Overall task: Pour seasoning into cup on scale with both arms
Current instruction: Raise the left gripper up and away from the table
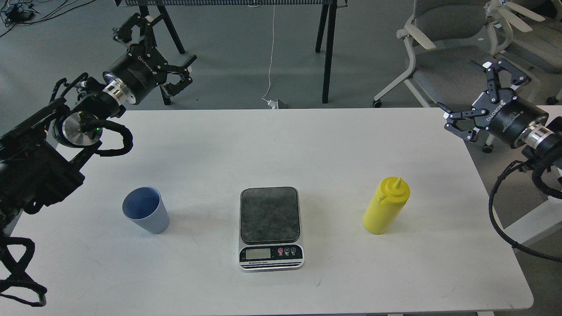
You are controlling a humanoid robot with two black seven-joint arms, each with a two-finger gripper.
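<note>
A white table (pixel 272 145) carries three things in a row across its near half. In the middle sits the scale (pixel 271 228), flat, with its dark grey plate toward the far side and its silver front edge, small display and round buttons toward the viewer. The plate is bare.

To the left of the scale, well apart from it, stands the light blue cup (pixel 146 210), upright on the table with its open mouth up (the inside looks a deeper blue than the ribbed outside). To the right of the scale, also well apart, stands the yellow bottle (pixel 386 205), upright, its pointed nozzle on top and a small tip cover hanging at the side of the cap. It is taller than the cup.

The left hand (pixel 154 55) hangs in the air beyond the table's far left corner, well away from the cup; its fingers are spread apart and hold nothing. The right hand (pixel 480 94) hangs off the table's far right corner, above and behind the bottle and well apart from it; its fingers are likewise spread wide and empty.

Behind the table, on the grey floor, stand black legs of another piece of furniture (pixel 327 48), a white cable (pixel 271 66) and a grey chair (pixel 439 52).
</note>
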